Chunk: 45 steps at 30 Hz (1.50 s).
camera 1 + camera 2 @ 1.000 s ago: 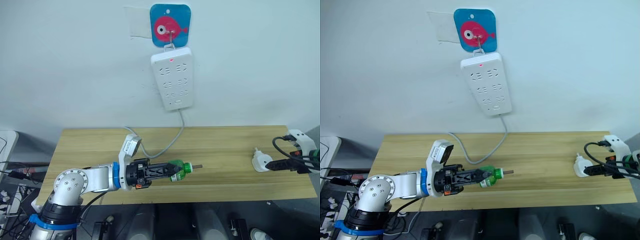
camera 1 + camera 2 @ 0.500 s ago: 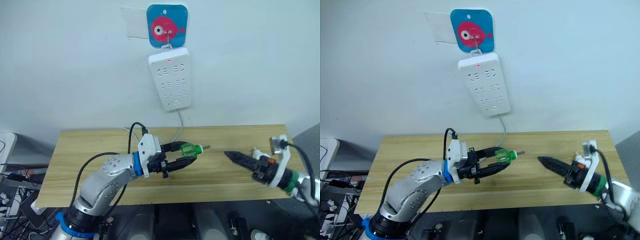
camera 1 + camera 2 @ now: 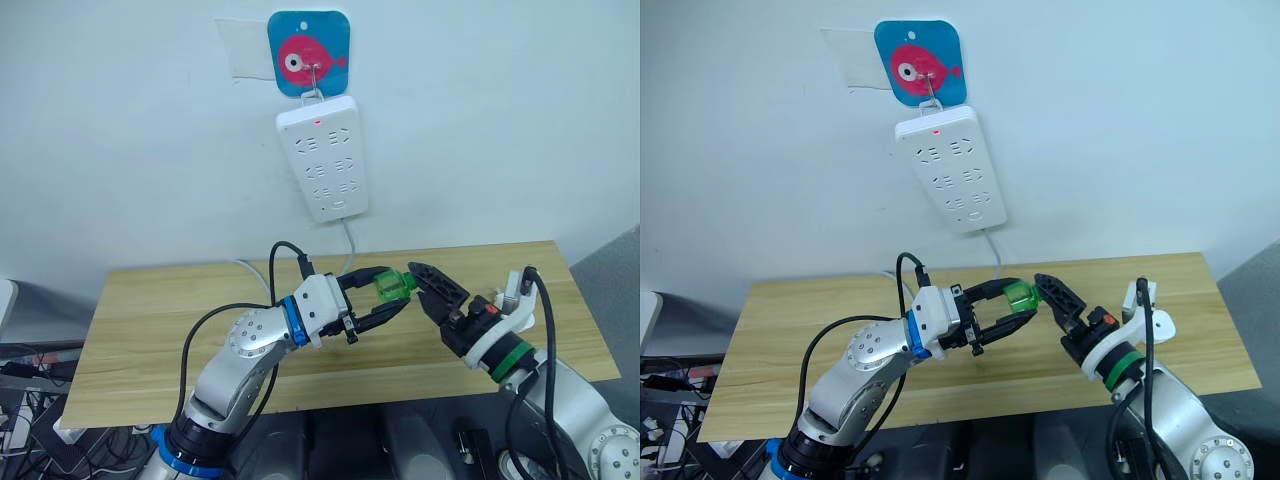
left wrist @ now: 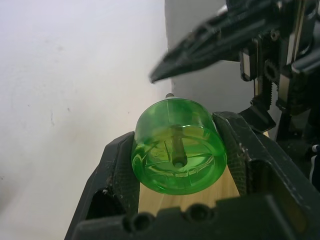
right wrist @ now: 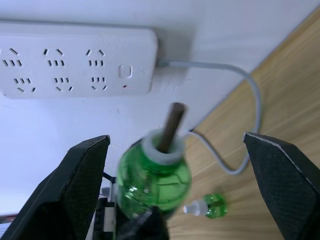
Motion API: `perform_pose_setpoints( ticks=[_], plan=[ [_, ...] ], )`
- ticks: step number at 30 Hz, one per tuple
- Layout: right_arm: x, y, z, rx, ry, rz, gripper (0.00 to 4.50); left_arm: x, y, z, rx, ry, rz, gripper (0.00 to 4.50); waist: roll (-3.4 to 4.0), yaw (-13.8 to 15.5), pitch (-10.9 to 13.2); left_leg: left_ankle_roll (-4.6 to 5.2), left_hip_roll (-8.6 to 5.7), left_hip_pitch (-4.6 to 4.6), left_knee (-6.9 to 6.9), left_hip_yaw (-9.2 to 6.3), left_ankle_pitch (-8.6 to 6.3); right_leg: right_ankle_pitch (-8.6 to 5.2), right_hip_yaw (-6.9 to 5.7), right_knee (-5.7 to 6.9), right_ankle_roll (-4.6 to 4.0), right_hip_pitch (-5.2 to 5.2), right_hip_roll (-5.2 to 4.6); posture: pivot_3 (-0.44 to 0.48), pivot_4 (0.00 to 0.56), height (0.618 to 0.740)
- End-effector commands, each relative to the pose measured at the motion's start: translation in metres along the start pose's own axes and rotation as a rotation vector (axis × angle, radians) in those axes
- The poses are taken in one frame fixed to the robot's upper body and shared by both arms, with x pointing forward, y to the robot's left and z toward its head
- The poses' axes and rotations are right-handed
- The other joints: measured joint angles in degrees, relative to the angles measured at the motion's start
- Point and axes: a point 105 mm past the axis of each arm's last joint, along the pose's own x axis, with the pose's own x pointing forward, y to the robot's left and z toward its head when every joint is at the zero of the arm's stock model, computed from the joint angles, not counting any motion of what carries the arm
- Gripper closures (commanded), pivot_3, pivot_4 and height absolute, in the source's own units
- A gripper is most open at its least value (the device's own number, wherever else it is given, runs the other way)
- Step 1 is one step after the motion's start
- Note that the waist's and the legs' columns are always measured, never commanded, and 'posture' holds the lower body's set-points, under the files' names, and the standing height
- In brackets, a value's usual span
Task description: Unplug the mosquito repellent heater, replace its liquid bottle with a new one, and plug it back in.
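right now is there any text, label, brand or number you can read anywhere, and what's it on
No readable words or numbers.
Blue square wall hook plate: a pink fish picture, no text.
Long white power strip: a lit red indicator light, no legible print.
Green translucent liquid bottle held in the left gripper: no label visible.
Second small green bottle on the wooden table: too blurred to tell.

Bright even indoor light, soft shadows, wrist views blurred nearby
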Motion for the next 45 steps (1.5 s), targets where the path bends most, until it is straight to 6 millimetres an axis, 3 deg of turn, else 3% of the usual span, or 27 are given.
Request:
perform_pose_setpoints(
  ticks=[1, 5, 8, 16, 17, 22, 26, 29, 33, 39, 45],
  plan=[
    [0.003, 0.012, 0.001, -0.018, -0.006, 0.044, 0.03, 0.009, -0.007, 0.006, 0.026, -0.032, -0.012, 2.25, 0.00, 0.00, 0.00, 0.00, 0.00, 0.00, 0.00, 0.00, 0.00, 0.00, -0.01, 0.00, 0.00, 0.00, 0.00, -0.148, 0.280, 0.740],
    [0.007, 0.011, 0.002, 0.000, -0.016, 0.037, 0.03, 0.011, -0.006, 0.006, 0.025, -0.035, 0.014, 2.25, 0.00, 0.00, 0.00, 0.00, 0.03, 0.00, -0.01, -0.05, 0.00, 0.00, -0.04, 0.00, 0.00, 0.00, 0.00, -0.148, 0.280, 0.740],
    [0.008, 0.010, 0.002, 0.011, -0.022, 0.031, 0.55, 0.011, -0.006, 0.006, 0.026, -0.032, 0.018, 2.25, 0.00, 0.01, 0.00, 0.00, 0.05, 0.00, 0.00, -0.04, 0.00, 0.00, -0.01, 0.00, -0.01, 0.00, 0.00, -0.148, 0.280, 0.740],
    [0.009, 0.010, 0.001, 0.028, -0.021, 0.028, 3.46, 0.010, -0.009, 0.006, 0.025, -0.032, 0.015, 2.25, 0.00, 0.03, 0.00, 0.01, 0.04, 0.00, 0.00, -0.03, 0.00, 0.00, -0.01, 0.00, -0.01, 0.00, -0.01, -0.141, 0.291, 0.740],
    [0.009, 0.010, 0.001, 0.027, -0.019, 0.025, 3.64, 0.010, -0.009, 0.006, 0.024, -0.032, 0.014, 2.25, 0.00, 0.03, 0.00, 0.00, 0.04, 0.00, 0.00, -0.03, 0.00, 0.00, 0.00, 0.00, -0.01, 0.00, -0.01, -0.143, 0.291, 0.740],
    [0.008, 0.007, 0.000, 0.050, -0.021, 0.012, 3.64, 0.011, -0.011, 0.003, 0.016, -0.018, 0.001, 2.25, 0.00, 0.03, 0.00, 0.01, 0.04, 0.00, 0.00, -0.04, 0.00, 0.00, -0.01, 0.00, -0.01, 0.00, -0.02, -0.141, 0.292, 0.740],
    [0.009, 0.007, 0.002, 0.047, -0.023, 0.014, 3.64, 0.009, -0.011, -0.003, -0.039, 0.024, -0.019, 0.92, 0.00, 0.02, 0.00, 0.01, 0.04, 0.00, 0.00, -0.03, 0.00, 0.00, 0.00, 0.00, -0.01, 0.00, -0.02, -0.141, 0.292, 0.740],
    [0.010, -0.007, 0.017, -0.018, -0.079, -0.029, 3.64, 0.000, -0.002, -0.009, -0.020, 0.090, -0.023, 0.01, 0.00, 0.03, 0.01, 0.01, 0.04, 0.00, 0.00, -0.04, 0.00, 0.00, -0.01, 0.01, -0.01, 0.00, -0.01, -0.136, 0.297, 0.740],
    [0.013, -0.031, 0.040, -0.281, -0.140, -0.123, 3.64, -0.006, 0.001, -0.010, -0.015, 0.130, -0.031, 0.00, 0.00, 0.06, 0.01, 0.01, 0.00, 0.00, 0.00, -0.01, 0.00, 0.00, -0.01, 0.00, 0.00, 0.00, 0.06, -0.142, 0.295, 0.740],
    [0.018, -0.071, 0.069, -0.982, -0.181, -0.306, 3.64, -0.004, -0.008, -0.019, 0.001, 0.183, -0.082, 0.00, 0.00, 0.12, 0.01, 0.00, -0.01, 0.01, 0.01, -0.02, 0.00, 0.00, -0.07, 0.00, 0.00, 0.00, 0.14, -0.143, 0.289, 0.740],
    [0.026, -0.089, 0.077, -1.279, -0.256, -0.336, 3.64, 0.000, -0.006, -0.031, 0.024, 0.186, -0.071, 0.00, 0.00, 0.12, 0.01, 0.00, 0.00, 0.03, 0.02, 0.08, 0.00, 0.00, 0.03, 0.04, 0.00, -0.01, 0.11, -0.128, 0.284, 0.740]
  ],
)
